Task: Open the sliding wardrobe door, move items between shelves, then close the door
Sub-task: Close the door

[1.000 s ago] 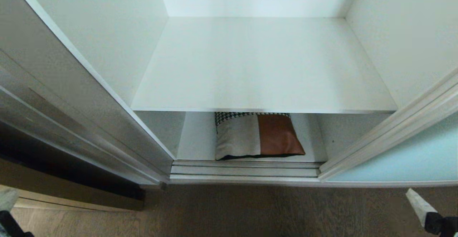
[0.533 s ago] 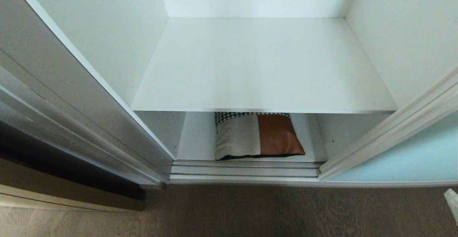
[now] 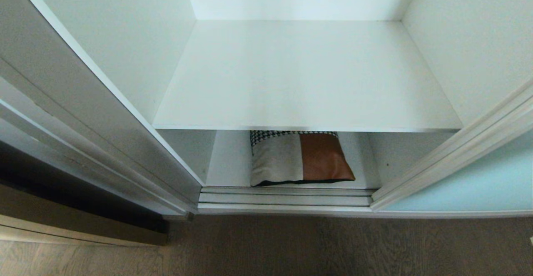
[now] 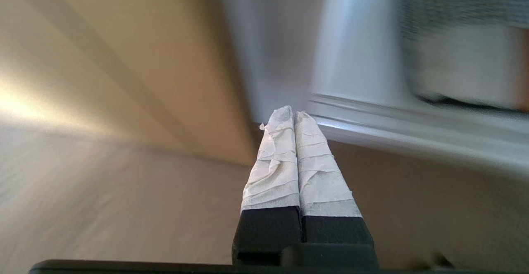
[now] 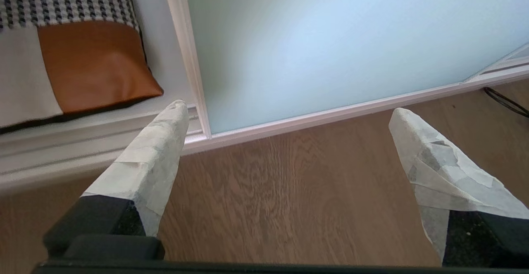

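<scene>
The wardrobe stands open; its aqua sliding wardrobe door is slid to the right. A patchwork cushion lies on the lowest shelf, partly under the bare upper shelf. Neither gripper shows in the head view. My left gripper is shut with nothing in it, low over the floor near the wardrobe's bottom track. My right gripper is open and empty above the floor, in front of the door's lower left corner, right of the cushion.
Brown wood floor runs in front of the wardrobe. Silver door tracks line the threshold. A tan wooden panel stands at the left. A dark cable lies on the floor by the door's far end.
Both grippers have dropped out of the head view's bottom corners: the left first, then the right. The cushion, shelves and door have not moved.
</scene>
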You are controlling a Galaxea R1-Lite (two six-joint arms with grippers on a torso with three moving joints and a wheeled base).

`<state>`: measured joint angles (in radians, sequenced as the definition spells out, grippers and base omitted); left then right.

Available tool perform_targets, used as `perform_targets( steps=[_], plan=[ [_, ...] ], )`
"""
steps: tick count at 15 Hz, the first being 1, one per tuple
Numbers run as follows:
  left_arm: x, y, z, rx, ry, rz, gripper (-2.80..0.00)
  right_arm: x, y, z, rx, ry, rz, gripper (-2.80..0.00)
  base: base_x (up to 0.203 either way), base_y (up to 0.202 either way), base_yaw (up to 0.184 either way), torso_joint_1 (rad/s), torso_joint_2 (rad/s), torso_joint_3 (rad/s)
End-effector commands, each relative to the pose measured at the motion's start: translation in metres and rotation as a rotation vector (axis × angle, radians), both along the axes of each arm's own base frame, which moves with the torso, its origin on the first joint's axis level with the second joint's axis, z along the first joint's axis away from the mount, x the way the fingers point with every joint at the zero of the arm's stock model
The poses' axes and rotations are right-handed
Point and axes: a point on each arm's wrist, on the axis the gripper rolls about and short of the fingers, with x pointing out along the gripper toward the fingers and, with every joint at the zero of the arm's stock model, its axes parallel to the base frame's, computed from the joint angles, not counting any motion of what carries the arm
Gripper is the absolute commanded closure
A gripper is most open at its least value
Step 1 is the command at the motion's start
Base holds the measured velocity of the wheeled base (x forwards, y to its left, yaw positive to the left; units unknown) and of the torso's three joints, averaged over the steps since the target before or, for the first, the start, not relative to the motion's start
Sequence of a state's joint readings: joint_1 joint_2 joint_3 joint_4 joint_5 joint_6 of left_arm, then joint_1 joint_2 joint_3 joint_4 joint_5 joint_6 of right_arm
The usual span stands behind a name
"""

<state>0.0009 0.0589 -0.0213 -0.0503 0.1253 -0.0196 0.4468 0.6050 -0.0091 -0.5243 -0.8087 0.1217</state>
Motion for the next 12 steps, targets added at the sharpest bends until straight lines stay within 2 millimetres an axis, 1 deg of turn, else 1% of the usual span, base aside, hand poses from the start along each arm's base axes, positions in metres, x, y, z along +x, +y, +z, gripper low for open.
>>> perform_targets(
  steps=[1, 2, 6, 12],
  plan=[
    [-0.0028, -0.0028, -0.0103, 0.114, 0.006, -0.123, 0.00, -0.0003, -0.0002, 0.0034, 0.008, -0.018, -0.003, -2.80, 0.000, 0.000, 0.000, 0.000, 0.00, 0.000],
    [-0.0028, -0.0031, -0.0137, 0.139, 0.038, -0.135, 0.00, -0.0003, -0.0002, 0.0037, 0.009, -0.019, -0.002, -2.80, 0.000, 0.000, 0.000, 0.000, 0.00, 0.000],
    [-0.0028, -0.0032, -0.0138, 0.104, 0.032, -0.138, 0.00, -0.0016, -0.0003, -0.0011, 0.002, 0.001, 0.026, -2.80, 0.000, 0.000, 0.000, 0.000, 0.00, 0.000],
    [-0.0028, -0.0031, -0.0140, 0.102, 0.034, -0.136, 0.00, -0.0022, -0.0006, 0.0001, 0.006, -0.007, 0.026, -2.80, 0.000, 0.000, 0.000, 0.000, 0.00, 0.000]
  ],
)
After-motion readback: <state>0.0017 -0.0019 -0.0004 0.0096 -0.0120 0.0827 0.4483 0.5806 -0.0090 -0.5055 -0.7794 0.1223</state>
